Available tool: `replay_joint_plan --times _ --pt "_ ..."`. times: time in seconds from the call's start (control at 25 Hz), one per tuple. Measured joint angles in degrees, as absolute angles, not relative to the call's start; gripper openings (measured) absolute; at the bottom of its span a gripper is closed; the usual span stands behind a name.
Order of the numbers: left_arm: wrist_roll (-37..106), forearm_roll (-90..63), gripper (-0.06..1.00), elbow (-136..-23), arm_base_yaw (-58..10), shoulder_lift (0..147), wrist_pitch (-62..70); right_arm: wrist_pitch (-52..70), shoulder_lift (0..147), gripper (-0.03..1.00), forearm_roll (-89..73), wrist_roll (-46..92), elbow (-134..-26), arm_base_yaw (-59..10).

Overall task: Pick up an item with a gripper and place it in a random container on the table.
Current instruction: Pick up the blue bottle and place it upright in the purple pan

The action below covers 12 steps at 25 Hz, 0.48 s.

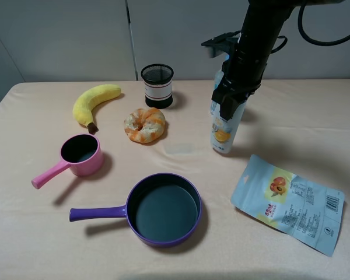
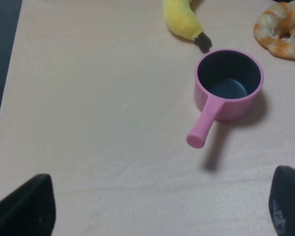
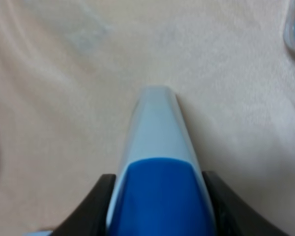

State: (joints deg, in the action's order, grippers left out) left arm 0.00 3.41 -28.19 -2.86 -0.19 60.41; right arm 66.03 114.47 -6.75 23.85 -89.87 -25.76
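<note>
A pale grey-white wall [image 1: 64, 41] is running behind the table [image 1: 315, 116], and a thin vertical seam [image 1: 128, 41] is dividing it into flat panels. At the far left a slanted line is marking off a slightly darker panel [image 1: 0, 64]. The table is filling most of the exterior high view, its beige-pink cloth-like surface lying smooth with faint creases. Soft, even light is falling from above and casting short, blurred shadows on the cloth. In the left wrist view a dark blue-grey strip [image 2: 2, 49] is showing beyond the table's edge.
</note>
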Motion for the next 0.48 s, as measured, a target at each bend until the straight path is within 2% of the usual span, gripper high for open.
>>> replay_joint_plan --times 0.48 --pt "0.0 3.4 0.87 -28.2 -2.9 -0.2 60.4 69.4 112.2 0.27 -8.0 19.0 -89.9 -25.8"
